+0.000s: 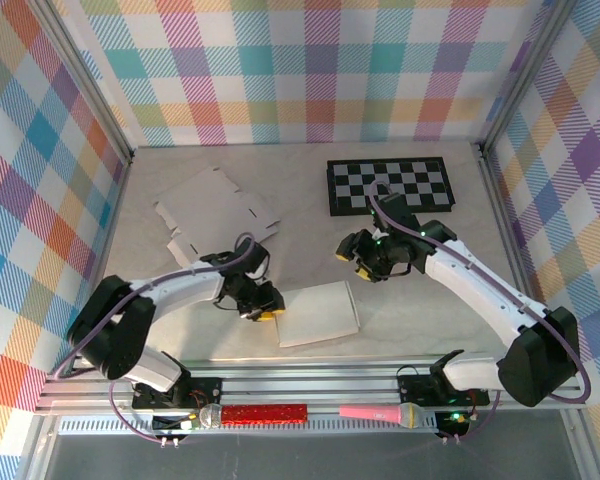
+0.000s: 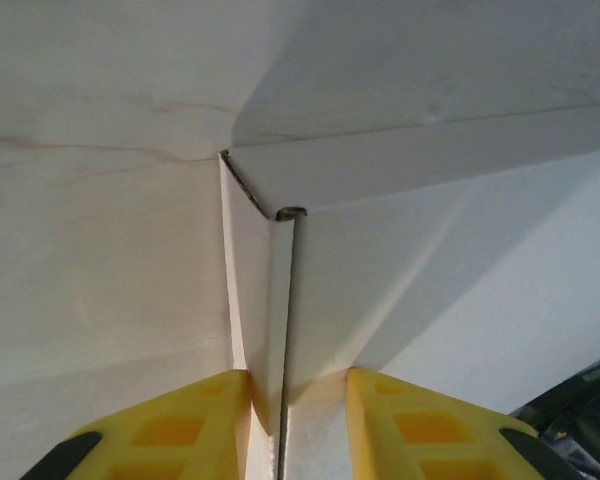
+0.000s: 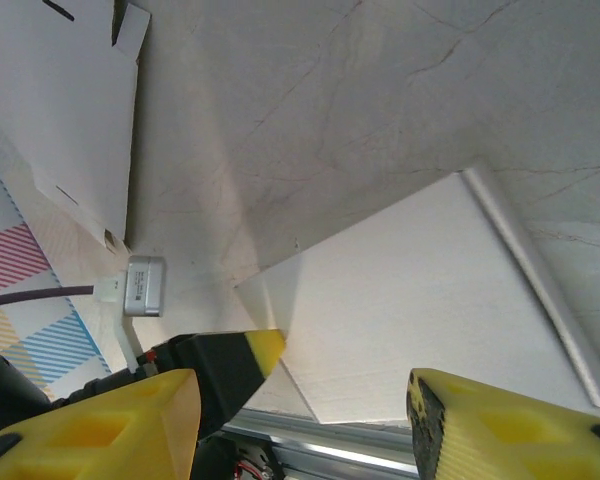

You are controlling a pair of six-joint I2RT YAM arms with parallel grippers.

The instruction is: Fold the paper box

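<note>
— On the table's near middle, where is the box (image 1: 318,313) found?
— Just before the arm bases. Its left wall is between the left gripper's closing fingers.
— And the right gripper (image 1: 352,260)?
— Partly open, nothing held, near the box's far right corner.

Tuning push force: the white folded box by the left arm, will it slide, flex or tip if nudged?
Probably slides easily: the box lies low and flat on the smooth table, so tipping looks unlikely. Its thin card walls likely flex or spring open under a side push.
</note>
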